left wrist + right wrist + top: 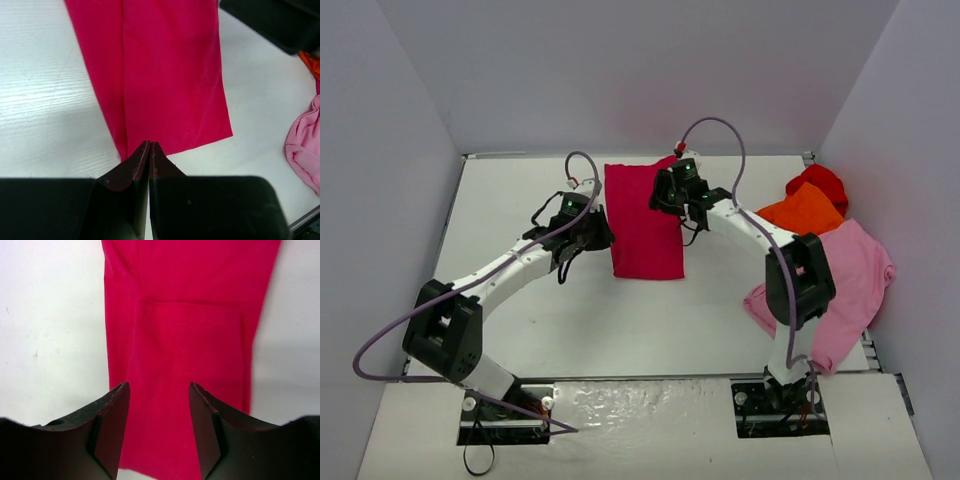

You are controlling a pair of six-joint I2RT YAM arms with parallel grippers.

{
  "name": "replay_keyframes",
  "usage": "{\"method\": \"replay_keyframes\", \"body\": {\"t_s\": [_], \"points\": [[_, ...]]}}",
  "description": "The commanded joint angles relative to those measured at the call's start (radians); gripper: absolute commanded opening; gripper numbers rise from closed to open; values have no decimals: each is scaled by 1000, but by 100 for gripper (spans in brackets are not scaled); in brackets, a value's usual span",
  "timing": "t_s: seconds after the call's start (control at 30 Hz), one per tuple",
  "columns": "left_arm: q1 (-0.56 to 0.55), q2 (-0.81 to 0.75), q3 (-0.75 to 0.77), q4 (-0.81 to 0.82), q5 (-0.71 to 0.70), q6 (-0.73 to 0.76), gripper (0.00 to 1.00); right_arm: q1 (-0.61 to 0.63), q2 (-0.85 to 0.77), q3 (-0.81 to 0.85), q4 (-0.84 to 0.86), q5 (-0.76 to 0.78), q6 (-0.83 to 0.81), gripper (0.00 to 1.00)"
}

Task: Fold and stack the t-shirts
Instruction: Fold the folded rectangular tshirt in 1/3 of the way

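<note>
The crimson-magenta t-shirt [642,222] lies flat on the white table, folded into a long narrow strip. My left gripper [604,238] is at the strip's left edge, and in the left wrist view it [150,145] is shut. Its tips sit at the shirt's [165,75] near edge, and no cloth shows between them. My right gripper [661,196] is open over the strip's far right part. In the right wrist view it [157,390] hovers over the shirt [190,330] with the cloth showing between the fingers. The orange t-shirt [804,210], red t-shirt [819,182] and light pink t-shirt [848,280] lie crumpled at the right.
The pile of three shirts hugs the right wall, and the pink one hangs past the table's front right edge. White walls close the table on three sides. In the left wrist view the right arm [280,20] shows at top right and pink cloth [305,145] at the right.
</note>
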Motion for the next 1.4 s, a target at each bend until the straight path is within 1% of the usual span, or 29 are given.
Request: {"method": "replay_keyframes", "body": {"t_s": [0.0, 0.03, 0.1, 0.17, 0.2, 0.23, 0.3, 0.5, 0.6, 0.7, 0.8, 0.93, 1.07, 1.13, 1.27, 1.37], "points": [[-11, 64, 91, 81, 105, -29, 0, -2, -170, -101, -97, 122, -48, 43], [-13, 94, 101, 85, 138, -39, 0, -1, -186, -148, -140, 125, -47, 42], [-14, 135, 110, 95, 173, -66, 0, -4, -206, -210, -176, 121, -38, 52], [-14, 176, 124, 109, 198, -79, 0, -10, -223, -278, -197, 107, -25, 57], [-14, 193, 129, 109, 199, -80, 0, -10, -228, -301, -200, 90, -23, 58], [-14, 218, 140, 106, 207, -82, 0, -16, -233, -335, -202, 58, -3, 61], [-16, 259, 163, 75, 209, -77, 0, -19, -246, -407, -196, -8, 19, 63], [-16, 311, 237, 61, 181, -38, 0, -23, -347, -587, -142, -60, 144, 67], [-16, 340, 320, 43, 170, -12, 0, -36, -405, -690, -77, -116, 208, 67], [-17, 379, 378, 41, 167, -7, 0, -46, -434, -772, 4, -138, 273, 67], [-17, 430, 455, 45, 172, -5, 0, -47, -428, -816, 53, -171, 311, 67], [-17, 501, 526, 52, 184, 5, 0, -48, -411, -854, 108, -160, 342, 66], [-17, 548, 552, 72, 189, 8, 0, -50, -380, -885, 177, -192, 386, 65], [-17, 584, 558, 83, 188, 13, 0, -48, -358, -914, 255, -217, 454, 63], [-17, 614, 551, 86, 184, 16, 0, -43, -319, -935, 269, -202, 483, 61], [-17, 617, 518, 148, 190, -7, 0, -38, -317, -928, 260, -145, 482, 57]]}}
